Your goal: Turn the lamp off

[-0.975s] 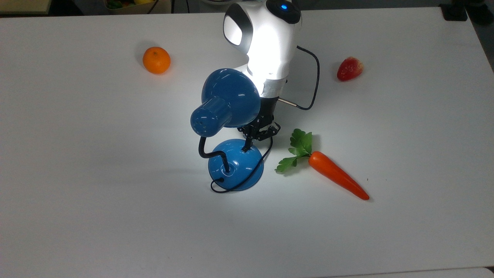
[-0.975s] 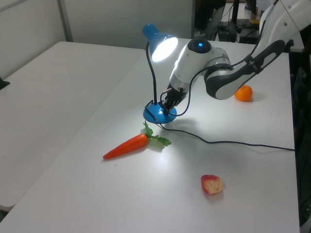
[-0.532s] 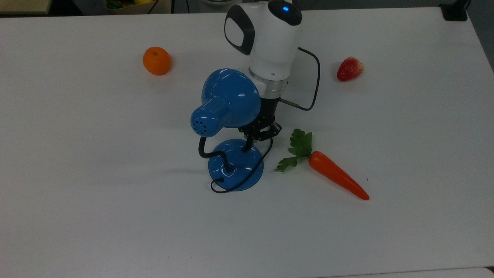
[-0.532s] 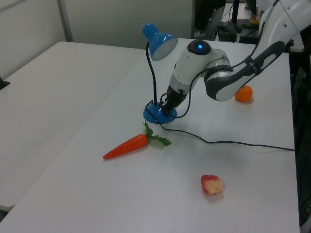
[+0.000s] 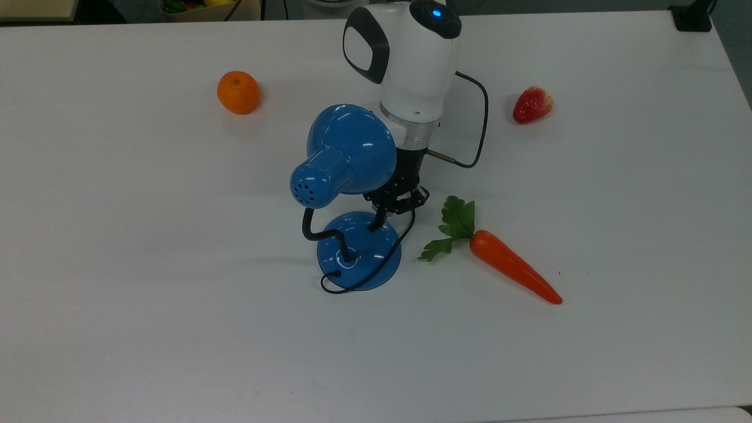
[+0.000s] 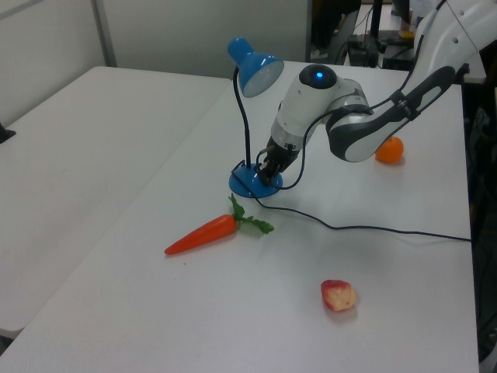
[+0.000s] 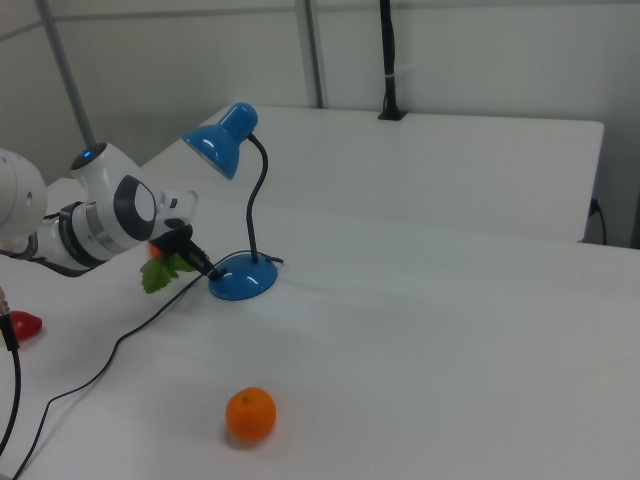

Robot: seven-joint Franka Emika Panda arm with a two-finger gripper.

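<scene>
The blue lamp [image 5: 351,148] stands mid-table on its round blue base [image 5: 355,261], with a black gooseneck and a cone shade; the shade is dark, with no glow on the table. My gripper [image 5: 376,223] points down at the far side of the base, shut, its black tip touching the dome. In the left view the gripper [image 6: 264,172] rests on the base [image 6: 247,185] below the shade [image 6: 256,66]. The right view puts the gripper [image 7: 208,270] at the left edge of the base [image 7: 245,284].
An orange [image 5: 238,92] lies at the top view's left rear, a strawberry [image 5: 533,104] at its right rear. A carrot [image 5: 514,267] with green leaves lies just right of the base. A black cord [image 6: 373,229] trails across the table from the base.
One second ago the lamp was lit and glared on my arm and the table; since half a second ago it is dark. The gripper has barely moved on the base.
</scene>
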